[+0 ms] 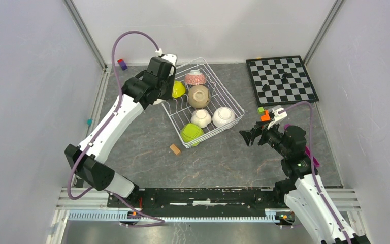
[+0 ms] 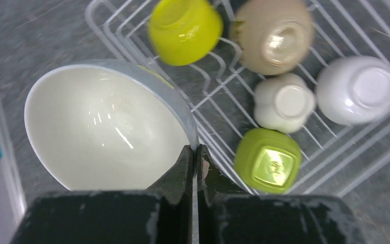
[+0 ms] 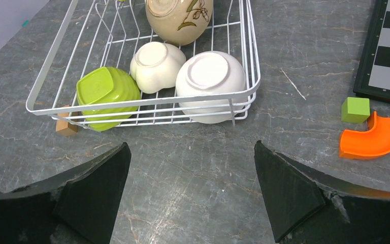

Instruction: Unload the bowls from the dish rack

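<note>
At the left edge of the dish rack (image 3: 251, 51), we find a white bowl (image 2: 106, 122), its rim pinched in the pressed-together left gripper (image 2: 195, 160). Its body lies left of the jaws, mostly outside the wire. Six more bowls (image 1: 199, 96) sit racked. We judge a leftward carry unobstructed. The right gripper (image 3: 190, 147), spread and empty, faces the rack.

My black left hand (image 2: 195, 150) holds a white bowl (image 2: 106, 127). In the white wire rack (image 3: 152, 100): lime green bowls (image 2: 185, 25), tan floral bowl (image 3: 180, 20), cream bowls (image 3: 155, 66), pink-speckled bowl (image 1: 195, 78).
</note>
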`<state>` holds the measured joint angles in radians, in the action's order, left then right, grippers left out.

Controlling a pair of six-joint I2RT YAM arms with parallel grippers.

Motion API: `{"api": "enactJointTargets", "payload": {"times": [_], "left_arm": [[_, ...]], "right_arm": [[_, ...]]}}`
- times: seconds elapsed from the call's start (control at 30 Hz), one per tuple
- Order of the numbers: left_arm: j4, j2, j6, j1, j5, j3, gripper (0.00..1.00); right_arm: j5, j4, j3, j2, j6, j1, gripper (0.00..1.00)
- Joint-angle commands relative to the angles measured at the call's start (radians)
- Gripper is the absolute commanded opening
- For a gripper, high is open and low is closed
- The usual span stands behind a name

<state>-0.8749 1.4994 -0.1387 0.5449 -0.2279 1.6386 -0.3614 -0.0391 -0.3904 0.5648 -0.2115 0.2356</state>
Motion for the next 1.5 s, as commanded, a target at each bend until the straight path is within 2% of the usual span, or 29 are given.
{"api": "enactJointTargets", "payload": {"times": [0.0,0.23,0.4,0.57,0.8,1.03,1.17,1.4,1.47], "left_arm": [[0.074,-0.048,-0.145,-0.055,-0.287,-0.043,0.02],[0.068,-0.001,-0.278,-0.26,-0.161,-0.055,0.02],[0.063,0.091,-0.368,-0.357,-0.195,-0.047,0.02],[0.024,0.232,-0.415,-0.439,-0.157,0.029,0.02],[0.025,0.391,-0.429,-0.456,-0.171,0.048,0.02],[0.033,0.464,-0.385,-0.465,-0.132,0.043,0.03],[0.052,0.476,-0.42,-0.47,-0.12,0.014,0.04],[0.064,0.468,-0.41,-0.469,-0.099,0.004,0.2],[0.079,0.446,-0.405,-0.47,-0.108,-0.014,0.28]], "right_arm": [[0.006,0.029,-0.053,-0.003,-0.009,0.002,0.98],[-0.001,0.029,-0.052,-0.009,-0.035,0.003,0.98],[0.016,-0.003,-0.059,-0.036,-0.032,0.002,0.97],[0.067,-0.028,-0.056,-0.072,0.001,0.002,0.98],[0.075,-0.035,-0.064,-0.07,0.002,0.002,0.98],[0.098,-0.044,-0.044,-0.078,0.022,0.001,0.98],[0.098,-0.044,-0.052,-0.067,0.026,0.001,0.98],[0.095,-0.041,-0.059,-0.053,0.025,0.002,0.98],[0.095,-0.041,-0.062,-0.051,0.022,0.001,0.97]]}}
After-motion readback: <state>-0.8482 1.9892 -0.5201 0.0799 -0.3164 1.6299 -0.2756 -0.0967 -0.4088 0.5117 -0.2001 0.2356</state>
